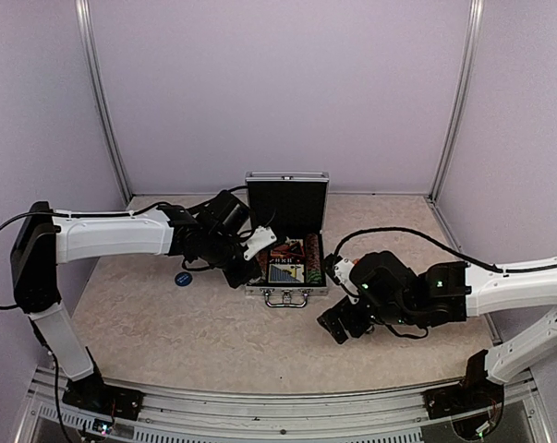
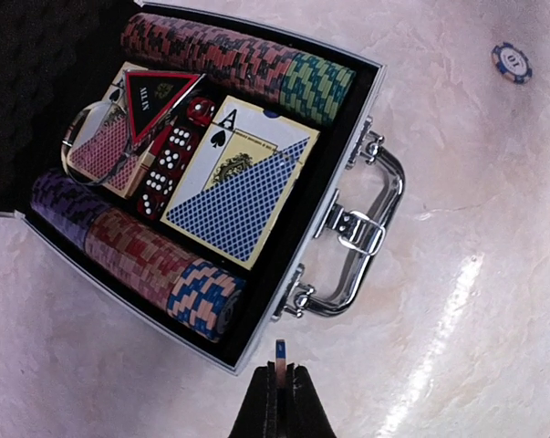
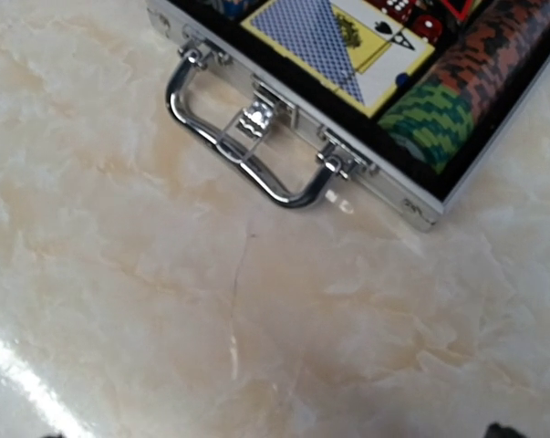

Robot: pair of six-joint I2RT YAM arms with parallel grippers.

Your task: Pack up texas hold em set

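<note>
mostly packed | aluminium case (image 1: 287,201) open mid-tabletop (image 1: 167,341); chip rows (image 2: 247,59), card decks (image 2: 243,187), red dice (image 2: 170,160) inside | left pincer (image 2: 280,372) pressed together on poker chip (image 2: 280,349), edge-on, off case's front corner | right pincer (image 1: 335,328) spread, empty, before case handle (image 3: 288,196) | pending: blue chip (image 1: 183,277) left of case, another off its front right, then closing up

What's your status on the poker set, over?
Left gripper shut on thin blue piece. Right gripper open, empty. Case open. Two chips loose on table.
</note>
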